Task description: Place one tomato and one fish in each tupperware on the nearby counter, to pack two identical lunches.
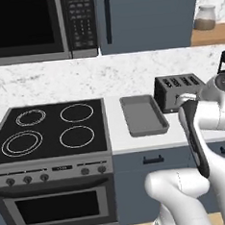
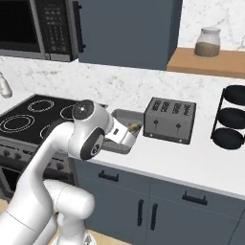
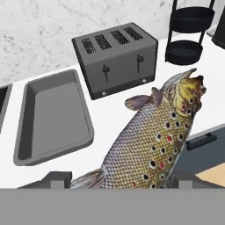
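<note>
A spotted tan-brown fish [image 3: 149, 140] lies between my fingertips in the hand view, and my gripper [image 3: 121, 180] is shut on it with the jaws standing wide. From the right base view, the gripper [image 2: 128, 133] hangs over the near right corner of a grey tupperware [image 2: 122, 115], with a bit of the fish [image 2: 134, 127] showing. This tupperware [image 1: 142, 114] [image 3: 55, 116] sits empty on the white counter [image 2: 191, 162], between the stove and the toaster. The tomato is out of view.
A grey four-slot toaster [image 2: 170, 119] [image 3: 114, 57] stands just right of the tray. Further right is a black tiered rack [image 2: 233, 117]. The black stove [image 1: 48, 129] is at the left, under a microwave [image 1: 29, 25]. A jar [image 2: 208, 43] rests on a wooden shelf.
</note>
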Available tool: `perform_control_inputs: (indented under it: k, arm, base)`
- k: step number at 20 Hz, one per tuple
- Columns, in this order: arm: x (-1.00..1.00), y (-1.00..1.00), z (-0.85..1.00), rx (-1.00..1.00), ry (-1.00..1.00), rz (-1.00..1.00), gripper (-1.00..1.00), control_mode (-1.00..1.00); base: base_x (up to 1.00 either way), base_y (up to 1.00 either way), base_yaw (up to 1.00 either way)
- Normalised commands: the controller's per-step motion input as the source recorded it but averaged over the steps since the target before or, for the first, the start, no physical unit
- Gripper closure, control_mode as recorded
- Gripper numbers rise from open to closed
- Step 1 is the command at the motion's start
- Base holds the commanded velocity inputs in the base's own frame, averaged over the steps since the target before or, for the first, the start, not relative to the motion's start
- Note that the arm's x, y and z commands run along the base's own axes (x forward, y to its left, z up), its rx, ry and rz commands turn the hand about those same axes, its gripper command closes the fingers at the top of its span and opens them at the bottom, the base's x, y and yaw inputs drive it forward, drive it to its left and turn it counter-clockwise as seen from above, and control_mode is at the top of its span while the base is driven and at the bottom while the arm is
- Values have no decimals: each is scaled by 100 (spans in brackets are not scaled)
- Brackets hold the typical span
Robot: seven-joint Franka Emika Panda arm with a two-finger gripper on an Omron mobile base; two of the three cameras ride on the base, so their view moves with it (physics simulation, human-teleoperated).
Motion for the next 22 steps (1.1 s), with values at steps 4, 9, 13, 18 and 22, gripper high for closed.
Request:
perform_control_inputs:
  k: [4, 9, 13, 18, 22]
  arm:
    - [0, 0, 0, 0, 0, 0, 100, 100]
    - [0, 0, 0, 0, 0, 0, 100, 100]
    - [12, 21, -5, 0, 2, -1, 100, -100]
    - [38, 63, -53, 0, 25, 0, 100, -100]
    - [81, 6, -87, 0, 25, 0, 100, -100]
  base:
    - [19, 20, -2]
    - [83, 18, -1]
    - [57, 45, -3]
    - [0, 0, 0]
    - [0, 0, 0]
